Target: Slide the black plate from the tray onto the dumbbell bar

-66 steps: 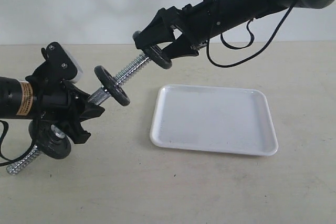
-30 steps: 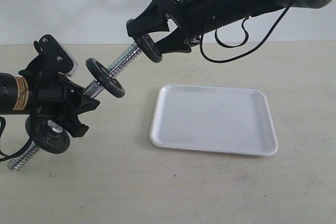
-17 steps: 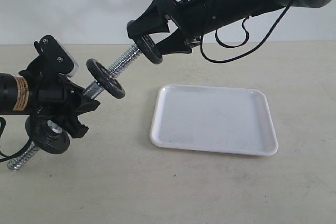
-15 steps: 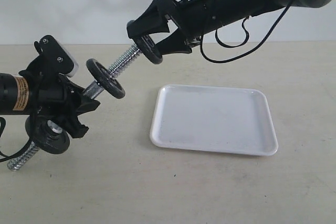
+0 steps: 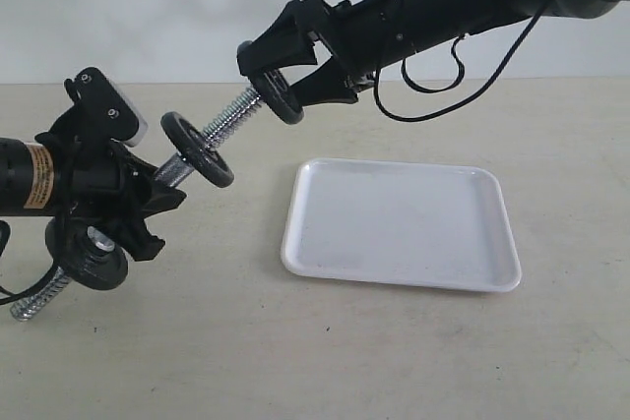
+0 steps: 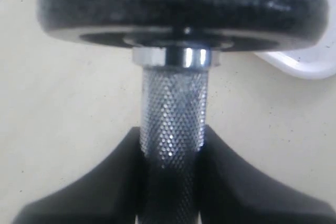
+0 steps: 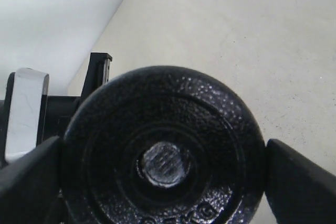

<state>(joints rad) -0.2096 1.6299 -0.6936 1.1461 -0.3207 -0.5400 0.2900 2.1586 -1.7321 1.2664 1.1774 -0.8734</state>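
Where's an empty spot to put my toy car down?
The tray is bare all over. The table is free nearer the camera than the tray and to its right. Left of the tray is crowded: the left gripper holds the dumbbell bar in the air, and the right gripper holds the black plate on its end.

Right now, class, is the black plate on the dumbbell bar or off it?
On: the dumbbell bar's threaded tip shows inside the black plate's hole.
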